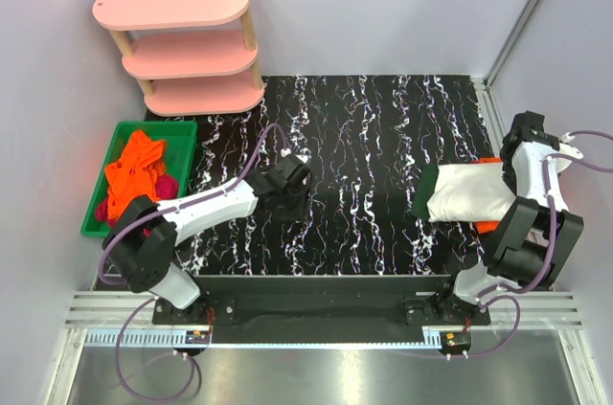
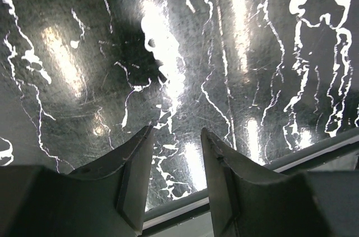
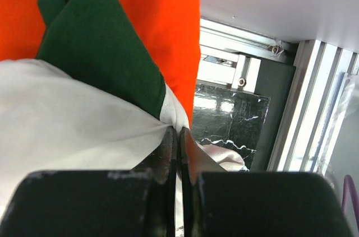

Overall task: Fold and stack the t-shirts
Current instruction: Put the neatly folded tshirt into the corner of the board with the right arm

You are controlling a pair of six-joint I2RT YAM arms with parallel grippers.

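A folded white t-shirt [image 1: 469, 194] with dark green sleeves [image 1: 424, 192] lies at the table's right side, on top of an orange t-shirt [image 1: 487, 225]. My right gripper [image 1: 530, 137] is shut on the white shirt's edge; in the right wrist view its fingers [image 3: 168, 150] pinch white cloth [image 3: 73, 130], with a green sleeve [image 3: 101, 46] and orange cloth [image 3: 168, 29] beyond. My left gripper [image 1: 292, 178] hangs open over the bare table, left of centre, nothing between its fingers [image 2: 137, 164]. More orange t-shirts [image 1: 134, 170] and magenta t-shirts [image 1: 168, 185] lie crumpled in the bin.
A green bin [image 1: 185, 133] stands at the table's left edge. A pink three-tier shelf [image 1: 182, 46] stands at the back left. The black marble table [image 1: 364, 137] ends at metal rails [image 1: 287, 309] in front and walls on both sides.
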